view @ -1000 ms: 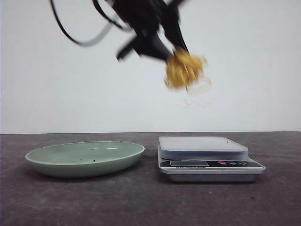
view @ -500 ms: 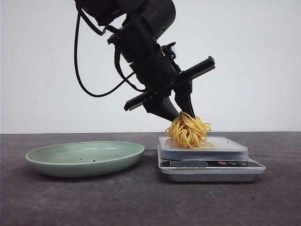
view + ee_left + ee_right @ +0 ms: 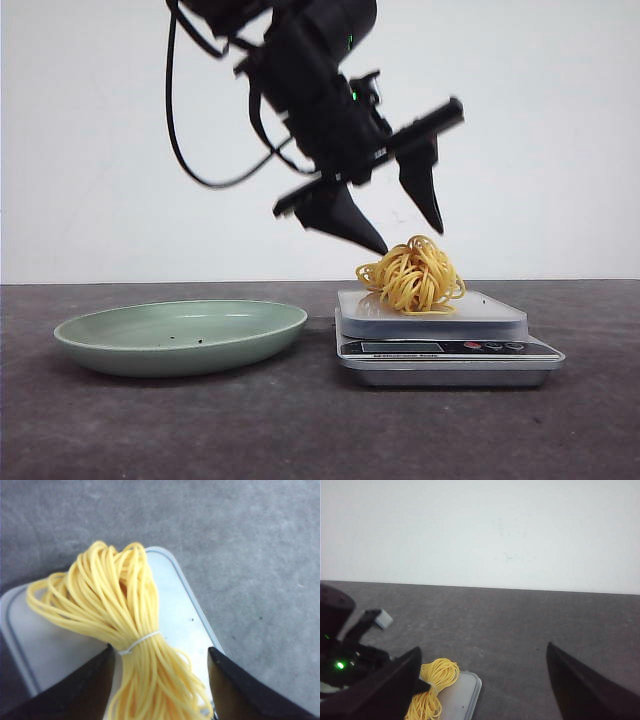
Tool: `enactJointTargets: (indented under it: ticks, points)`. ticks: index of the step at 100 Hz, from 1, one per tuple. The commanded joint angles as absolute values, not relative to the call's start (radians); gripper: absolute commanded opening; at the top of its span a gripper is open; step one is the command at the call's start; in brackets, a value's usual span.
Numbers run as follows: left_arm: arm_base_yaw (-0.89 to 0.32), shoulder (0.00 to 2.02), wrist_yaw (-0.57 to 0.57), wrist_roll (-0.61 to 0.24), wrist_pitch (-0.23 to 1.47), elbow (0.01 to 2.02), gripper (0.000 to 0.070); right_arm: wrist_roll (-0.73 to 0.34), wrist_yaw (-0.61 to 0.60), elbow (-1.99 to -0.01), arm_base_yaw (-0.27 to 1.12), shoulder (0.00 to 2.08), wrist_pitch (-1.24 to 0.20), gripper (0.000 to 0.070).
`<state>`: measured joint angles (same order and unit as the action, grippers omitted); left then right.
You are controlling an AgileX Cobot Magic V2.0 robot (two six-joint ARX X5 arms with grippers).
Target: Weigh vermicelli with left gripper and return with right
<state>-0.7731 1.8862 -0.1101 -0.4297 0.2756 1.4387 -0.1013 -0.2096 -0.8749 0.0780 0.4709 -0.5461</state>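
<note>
**Noodles on the scale, left gripper spread just above them**

We see the vermicelli (image 3: pixel 412 275) resting as a loose nest on the platform of the scale (image 3: pixel 440 312), clear of the pale green plate (image 3: pixel 182 335), which sits well apart on the robot's left side of the table (image 3: pixel 300 430).

Our left gripper (image 3: pixel 412 240) hangs just above the nest with its fingers spread wide and holding nothing. In the front view one fingertip points down near the nest's left edge, the other sits above its top, and neither seems to touch the strands. The left wrist view agrees: the two dark fingers (image 3: pixel 90 685) flank the bundle with a gap on each side, and the strands run lengthwise between them, away from the wrist, bound by a thin white tie (image 3: pixel 140 642).

The relation that matters now, in our judgement, is with the other arm. Our right gripper (image 3: pixel 480 690) is out of the front view. Its own camera shows its fingers spread wide and empty, with the noodles ahead and off toward the left arm's side, well apart from it. The left arm sits close over the scale. We judge the right gripper must travel toward the scale, and only once the left arm has cleared the space above.
</note>
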Motion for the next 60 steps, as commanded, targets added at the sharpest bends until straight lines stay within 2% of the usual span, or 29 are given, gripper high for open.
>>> enactJointTargets:
  ticks: [1,13,40,60]
  points:
    - [-0.778,1.826,-0.104,-0.400,0.289,1.498,0.0364,-0.090,-0.209,-0.894,0.078,0.475,-0.540,0.0503]
    - [-0.764,1.700,-0.070,-0.368,0.327,1.527,0.0363,-0.089,-0.209,-0.894,0.078,0.475,-0.540,0.0503]
    - [-0.761,1.317,0.176,-0.198,0.513,1.529,0.0358,-0.089,-0.209,-0.894,0.078,0.475,-0.540,0.0503]
    - [-0.773,1.056,0.273,-0.174,0.738,1.528,0.0353,-0.059,-0.210,-0.894,0.078,0.475,-0.540,0.0503]
